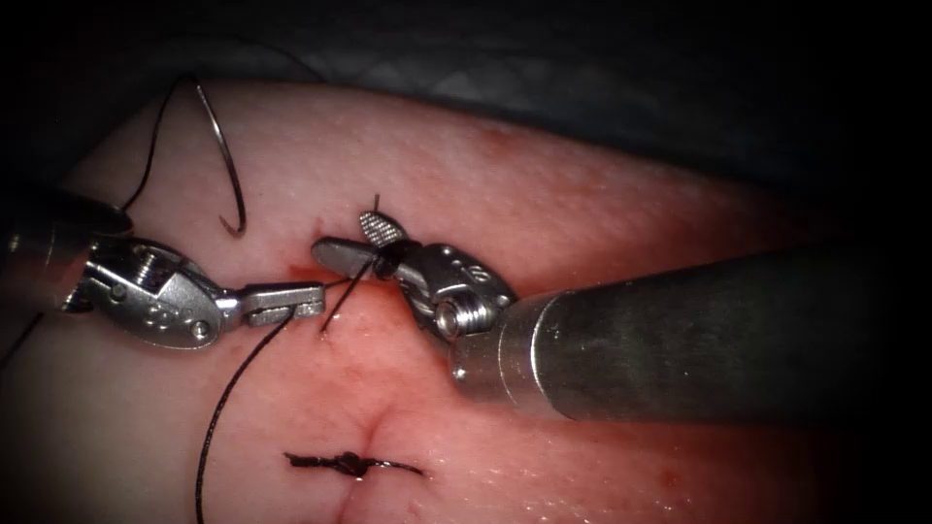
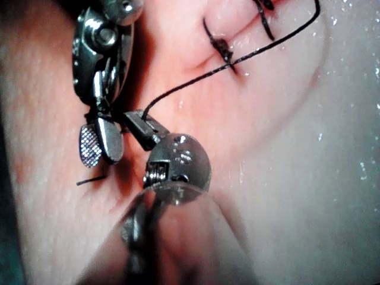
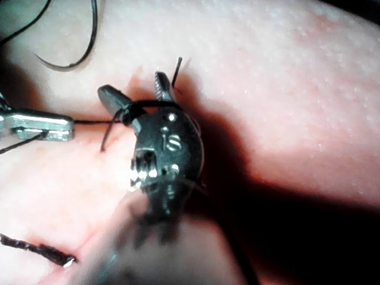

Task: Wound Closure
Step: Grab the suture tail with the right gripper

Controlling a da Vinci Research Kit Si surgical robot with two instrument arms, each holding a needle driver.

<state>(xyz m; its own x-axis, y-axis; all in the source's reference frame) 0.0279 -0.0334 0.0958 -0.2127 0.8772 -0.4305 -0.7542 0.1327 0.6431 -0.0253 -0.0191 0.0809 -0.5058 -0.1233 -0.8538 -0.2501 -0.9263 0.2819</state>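
Endoscope, left claw: the left claw [image 1: 291, 301] is pressed together on the thread [image 1: 233, 378], just left of the cut [image 1: 374, 417], with the strand running down and away from it.
Endoscope, right claw: the right claw [image 1: 357, 241] stands spread, thread looped around the throat of its jaws; it holds nothing.
Endoscope, needle: the curved needle [image 1: 225, 160] lies free on the tissue [image 1: 582, 194] well to the upper left, in neither tool and not in the tissue.
Endoscope, finished work: a tied stitch [image 1: 351, 464] crosses the cut lower down.
Left wrist view: the left claw [image 2: 138, 124] pinches the thread [image 2: 237, 59], whose run back toward the tied stitch [image 2: 221, 47] is plain here; a short loose thread end [image 2: 90, 179] lies beside the right claw [image 2: 100, 142], whose ridged inner face shows.
Right wrist view: the loop around the right claw [image 3: 135, 98] shows clearest here, with the needle [image 3: 80, 50] lying apart.
Risk, my judgement: the loop could slip off the spread jaws if the strand slackens; a hard pull could tear the tissue where the thread enters; the loose needle could snag the strand.
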